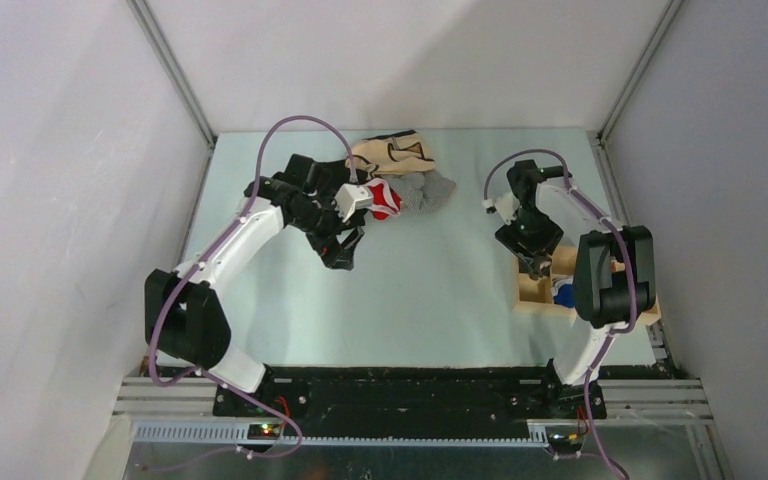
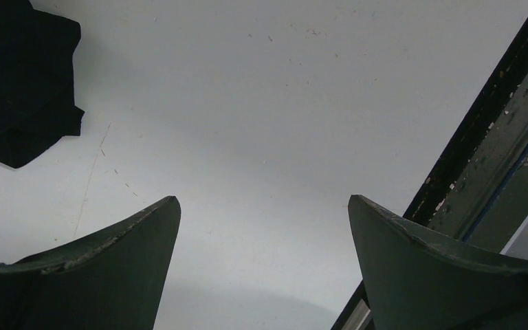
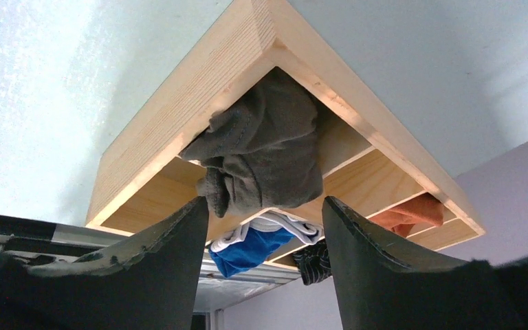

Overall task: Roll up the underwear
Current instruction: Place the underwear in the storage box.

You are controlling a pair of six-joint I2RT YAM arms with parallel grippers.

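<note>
The underwear [image 3: 268, 151], a bunched dark olive-brown bundle, lies in the corner compartment of a wooden box [image 3: 179, 124]. In the top view my right arm hides it. My right gripper [image 3: 265, 201] is open, its fingertips just short of the bundle and holding nothing. It hovers over the box's far end in the top view [image 1: 537, 262]. My left gripper [image 2: 262, 199] is open and empty over bare table. It sits left of centre in the top view [image 1: 345, 250].
The box [image 1: 532, 292] also holds a blue-and-white garment [image 3: 261, 244], an orange one [image 3: 412, 213] and a dark striped one [image 3: 313, 261]. A plain black garment [image 2: 20, 75] lies near my left gripper. Beige [image 1: 395, 150], grey [image 1: 430, 190] and red-white [image 1: 382, 198] garments lie at the back.
</note>
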